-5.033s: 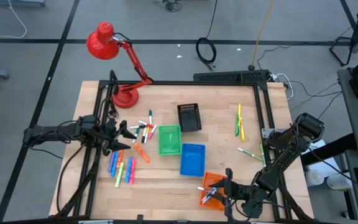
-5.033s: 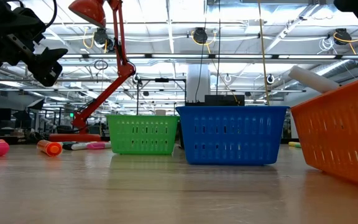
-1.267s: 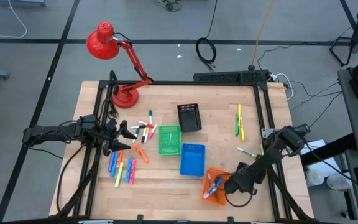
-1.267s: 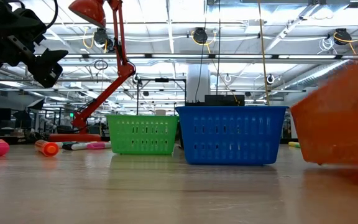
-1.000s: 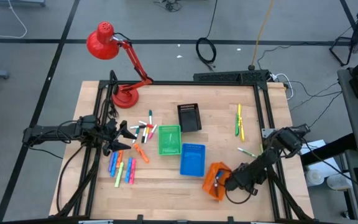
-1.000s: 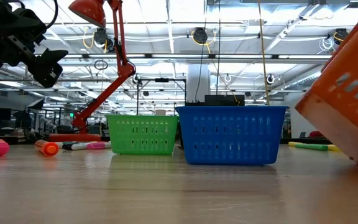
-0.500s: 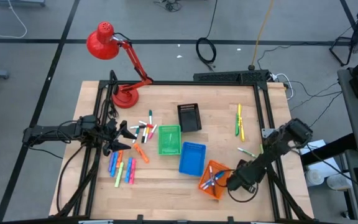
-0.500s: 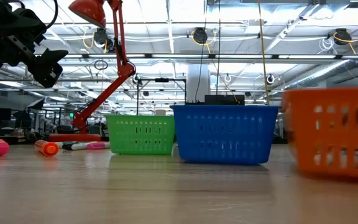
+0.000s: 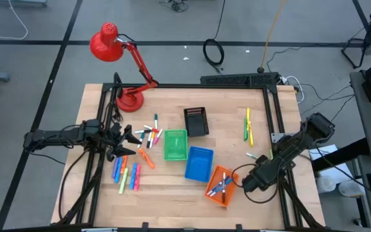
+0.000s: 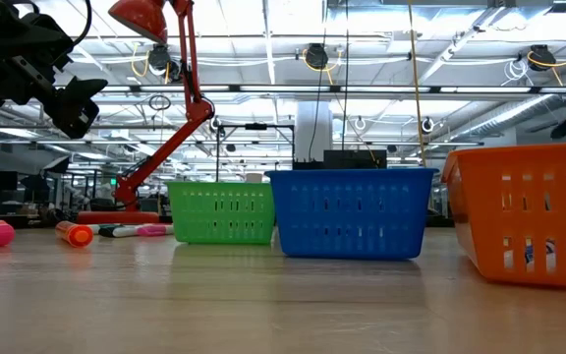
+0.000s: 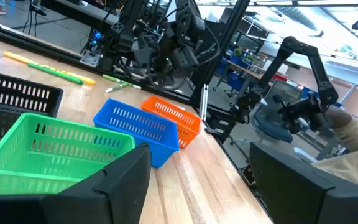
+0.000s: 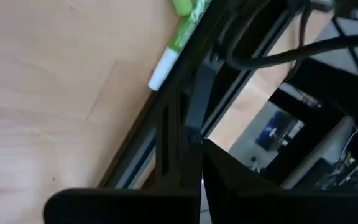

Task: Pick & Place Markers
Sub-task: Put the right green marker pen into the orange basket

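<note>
Loose markers [image 9: 148, 136] lie in a heap at the table's left, with more [image 9: 126, 175] nearer the front. Two yellow-green ones [image 9: 247, 125] lie at the far right. One green marker [image 9: 257, 158] lies by the right rail and also shows in the right wrist view [image 12: 179, 37]. The orange basket [image 9: 221, 185] stands flat on the table with a few markers [image 9: 220, 187] inside. My right gripper [image 9: 248, 180] hangs shut just right of that basket, raised off the table. My left gripper [image 9: 131, 136] waits open and level beside the left heap.
The blue basket [image 9: 198, 163] stands against the orange one's far-left side, the green basket [image 9: 175, 144] beyond it and a black basket [image 9: 196, 121] farther back. A red desk lamp [image 9: 118, 48] stands at the far left corner. Black rails [image 9: 274, 129] edge the table.
The orange basket, tipped up on one side a second ago, has come down flat and slid toward the far left, nudging the blue basket leftward. My right gripper, shut about two seconds ago, has risen, rolled at the wrist and drawn back toward the table's right edge.
</note>
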{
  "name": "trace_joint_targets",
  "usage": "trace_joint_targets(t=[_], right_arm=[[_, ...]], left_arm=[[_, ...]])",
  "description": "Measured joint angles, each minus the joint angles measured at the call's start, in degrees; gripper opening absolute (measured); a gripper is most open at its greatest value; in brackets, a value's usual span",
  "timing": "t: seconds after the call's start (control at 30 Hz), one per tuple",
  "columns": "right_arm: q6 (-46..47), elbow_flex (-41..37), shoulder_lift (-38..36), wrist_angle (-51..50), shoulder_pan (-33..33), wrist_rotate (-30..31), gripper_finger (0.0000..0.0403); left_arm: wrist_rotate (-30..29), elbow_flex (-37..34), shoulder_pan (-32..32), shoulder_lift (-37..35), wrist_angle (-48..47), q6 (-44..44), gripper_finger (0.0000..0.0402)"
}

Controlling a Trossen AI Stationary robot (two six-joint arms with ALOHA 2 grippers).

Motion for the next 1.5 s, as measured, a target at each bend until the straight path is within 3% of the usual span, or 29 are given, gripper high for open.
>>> trace_joint_targets(t=[0.3,0.6,0.67,0.9,1.3,1.5], right_arm=[[7.6,-8.5,0.2,12.7,-1.4,-6.5,0.0000],[5.5,-7.0,-0.5,11.8,-2.8,-3.9,0.0000],[5.4,-6.5,-1.0,14.0,-3.3,-1.5,0.0000],[5.5,-7.4,-1.0,19.5,-3.4,-1.7,0.0000],[6.2,-14.0,-1.0,22.9,-3.3,-3.5,0.0000],[6.1,-17.1,-1.1,21.7,-4.8,-0.9,0.0000]], left_arm=[[0.0,0.0,0.0,0.0,0.0,0.0,0.0274],[0.0,0.0,0.0,0.0,0.0,-0.2,0.0274],[0.0,0.0,0.0,0.0,0.0,-0.1,0.0273],[0.0,0.0,0.0,0.0,0.2,0.0,0.0273],[0.0,0.0,0.0,0.0,0.2,0.0,0.0273],[0.0,0.0,0.0,0.0,0.1,0.0,0.0274]])
